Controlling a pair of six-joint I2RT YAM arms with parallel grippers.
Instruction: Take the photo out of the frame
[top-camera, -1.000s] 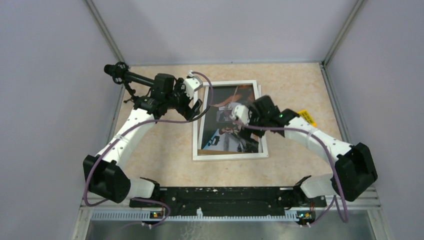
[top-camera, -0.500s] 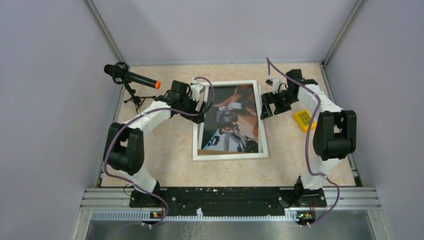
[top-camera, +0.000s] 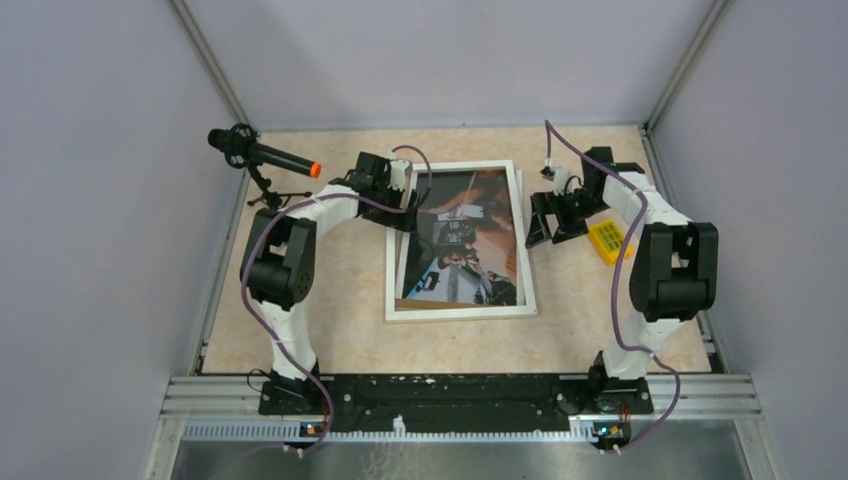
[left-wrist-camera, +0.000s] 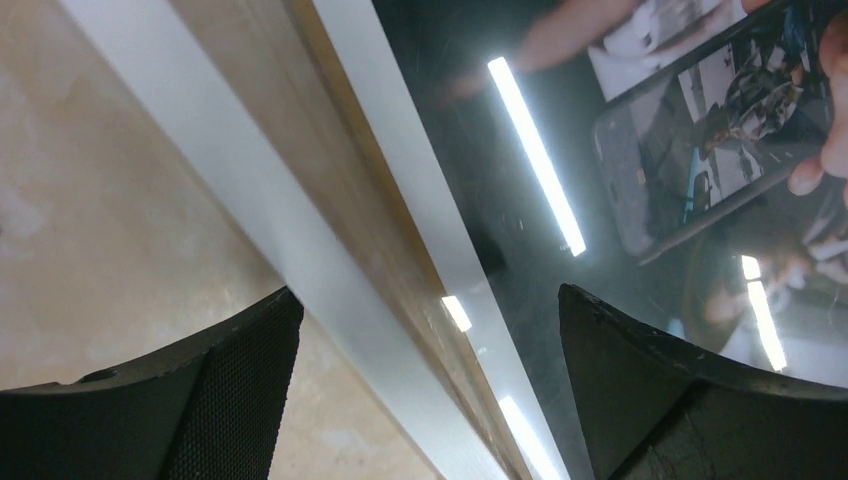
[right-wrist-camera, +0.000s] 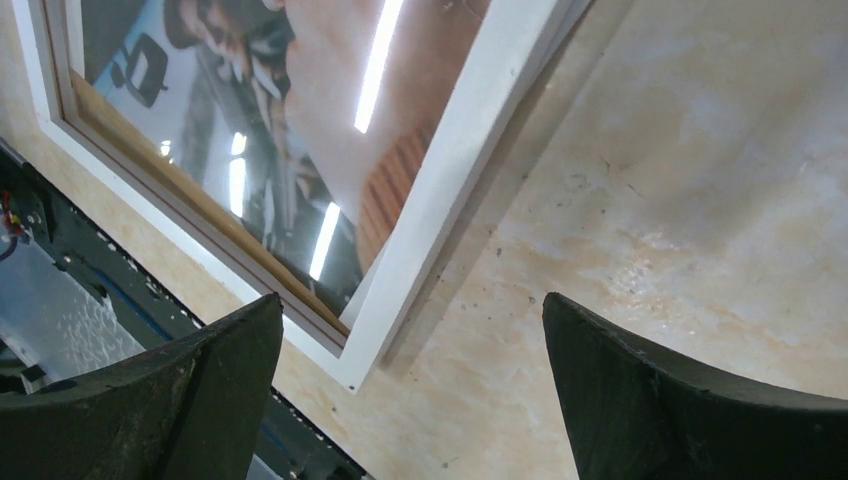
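Glossy dark photo (top-camera: 462, 240), white frame (top-camera: 455, 313)

The left hand (top-camera: 405, 213) hides part of the frame (top-camera: 455, 312) (faces in the photo (top-camera: 465, 270) too small overhead).

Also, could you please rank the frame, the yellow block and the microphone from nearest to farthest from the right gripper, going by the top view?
1. frame, its right edge just left of the right gripper.
2. yellow block, to the gripper's right.
3. microphone, far-left corner.
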